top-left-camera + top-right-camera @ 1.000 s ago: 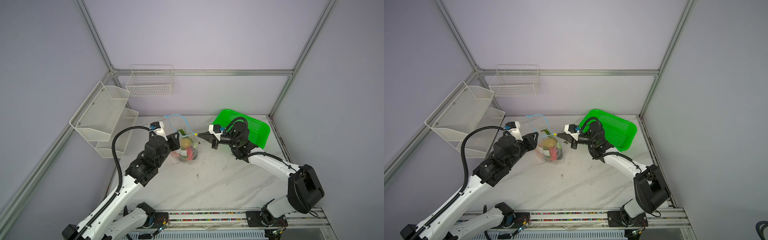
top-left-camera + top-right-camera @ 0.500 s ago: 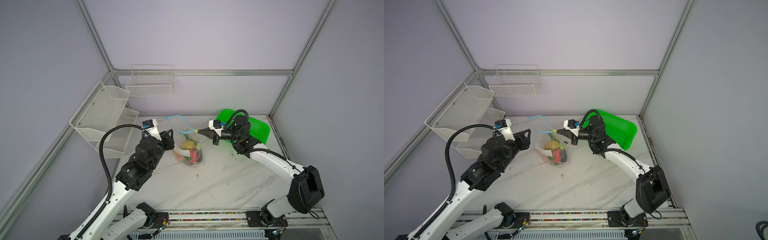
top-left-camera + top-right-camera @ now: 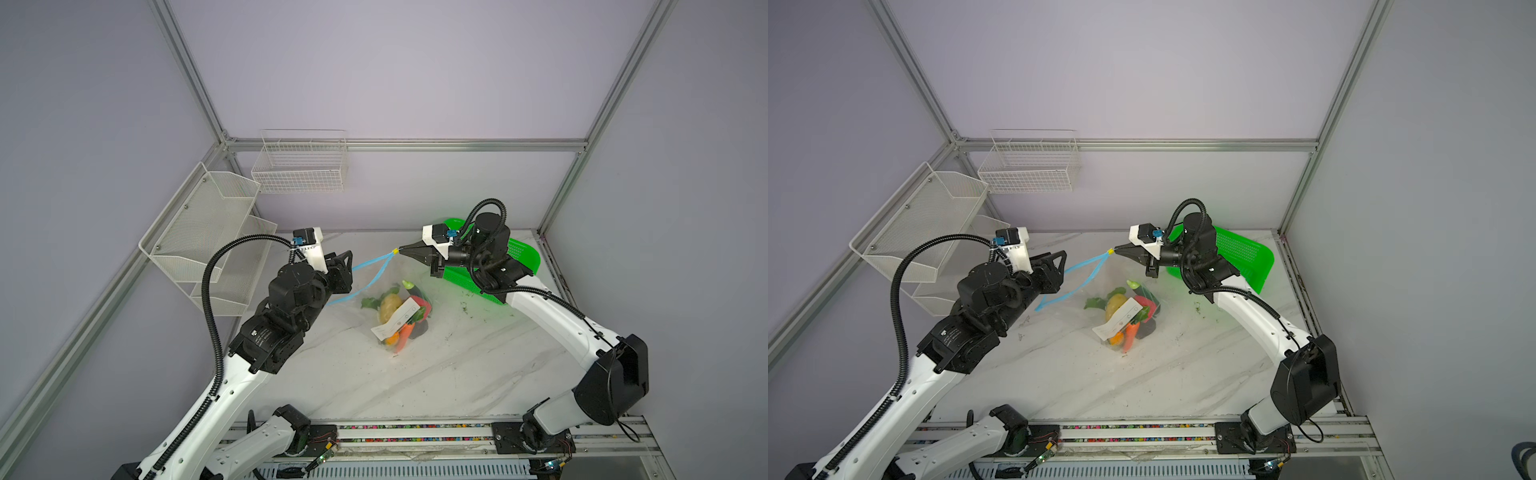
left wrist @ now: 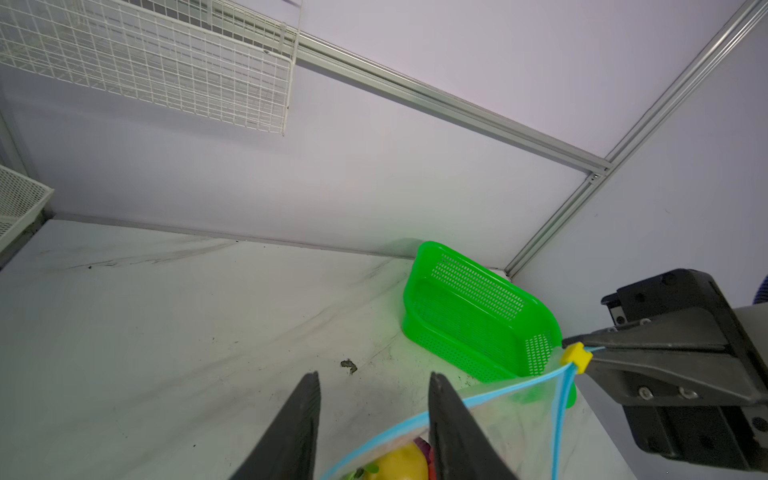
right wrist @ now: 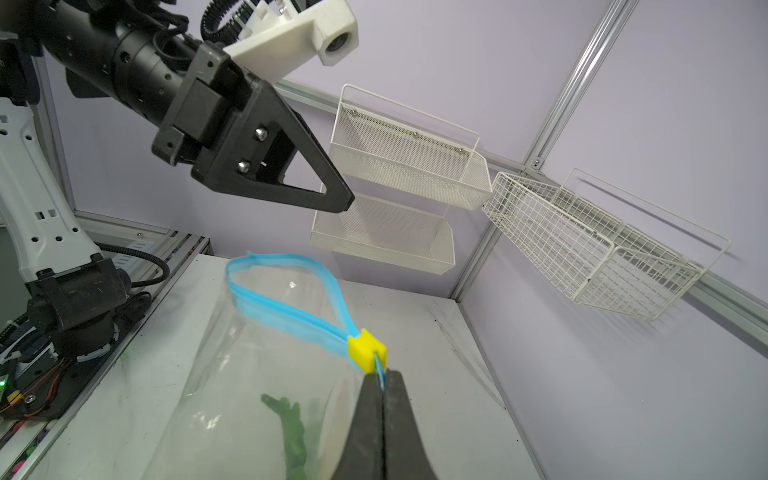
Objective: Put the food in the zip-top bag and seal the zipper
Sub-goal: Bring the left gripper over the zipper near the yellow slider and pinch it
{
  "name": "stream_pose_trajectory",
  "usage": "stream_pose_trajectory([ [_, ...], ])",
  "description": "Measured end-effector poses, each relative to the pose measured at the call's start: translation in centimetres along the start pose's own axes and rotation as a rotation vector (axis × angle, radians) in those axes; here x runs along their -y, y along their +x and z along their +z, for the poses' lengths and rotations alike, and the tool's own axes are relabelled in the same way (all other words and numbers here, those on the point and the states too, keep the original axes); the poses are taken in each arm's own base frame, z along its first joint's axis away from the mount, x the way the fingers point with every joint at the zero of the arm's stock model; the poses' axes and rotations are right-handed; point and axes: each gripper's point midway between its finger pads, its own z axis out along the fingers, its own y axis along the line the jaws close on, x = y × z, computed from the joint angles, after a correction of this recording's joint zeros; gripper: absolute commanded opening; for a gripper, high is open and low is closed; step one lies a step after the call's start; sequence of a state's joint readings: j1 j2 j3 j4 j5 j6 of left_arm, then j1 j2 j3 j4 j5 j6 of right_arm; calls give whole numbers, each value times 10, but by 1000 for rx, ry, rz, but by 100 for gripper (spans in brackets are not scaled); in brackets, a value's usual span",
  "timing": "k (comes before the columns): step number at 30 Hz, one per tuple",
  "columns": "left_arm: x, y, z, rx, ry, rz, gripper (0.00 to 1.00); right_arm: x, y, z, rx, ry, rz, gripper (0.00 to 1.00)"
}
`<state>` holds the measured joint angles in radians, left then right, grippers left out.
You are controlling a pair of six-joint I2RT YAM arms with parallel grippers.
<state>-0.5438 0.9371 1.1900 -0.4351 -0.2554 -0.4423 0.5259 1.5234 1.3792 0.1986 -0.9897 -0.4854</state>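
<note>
The clear zip-top bag (image 3: pixel 386 280) (image 3: pixel 1100 286) hangs from my right gripper with the food (image 3: pixel 390 307) (image 3: pixel 1116 305) piled at its low end: yellow, orange, red, green and dark pieces behind a white label. Its blue zipper (image 3: pixel 370 264) (image 5: pixel 286 322) gapes in a loop. My right gripper (image 3: pixel 401 250) (image 5: pixel 380 376) is shut on the zipper's end just behind the yellow slider (image 5: pixel 365 347) (image 4: pixel 575 357) and holds it raised. My left gripper (image 3: pixel 349 266) (image 4: pixel 374 382) hangs open over the loop's far end, with nothing between its fingers.
A green perforated basket (image 3: pixel 519 253) (image 4: pixel 469 316) stands tilted behind my right gripper at the back right. White mesh shelves (image 3: pixel 208 220) and a wire basket (image 3: pixel 299 166) hang on the walls at the back left. Dark crumbs dot the marble table (image 3: pixel 415 374).
My left gripper has moved up, off the bag, and its jaws have widened. The right gripper has stayed shut on the zipper end and shifted back and up, stretching the bag.
</note>
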Motion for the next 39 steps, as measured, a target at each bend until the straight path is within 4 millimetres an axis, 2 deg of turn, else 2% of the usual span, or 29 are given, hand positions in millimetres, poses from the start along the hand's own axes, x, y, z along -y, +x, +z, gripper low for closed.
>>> stream_pose_trajectory([
  [7, 29, -2, 8, -56, 125, 130, 50, 4, 5, -4, -23, 6, 19, 0],
  [16, 69, -3, 26, -129, 291, 221, 47, 8, 10, -7, -42, 21, 37, 0],
  [27, 109, 6, 22, -140, 542, 374, 47, 11, 22, -15, -63, 27, 4, 0],
  [32, 115, 16, 27, -137, 591, 479, 49, 10, 23, -20, -58, 6, -8, 0],
  [39, 112, 42, 67, -225, 585, 582, 50, 8, 26, -21, -57, -17, 3, 0],
])
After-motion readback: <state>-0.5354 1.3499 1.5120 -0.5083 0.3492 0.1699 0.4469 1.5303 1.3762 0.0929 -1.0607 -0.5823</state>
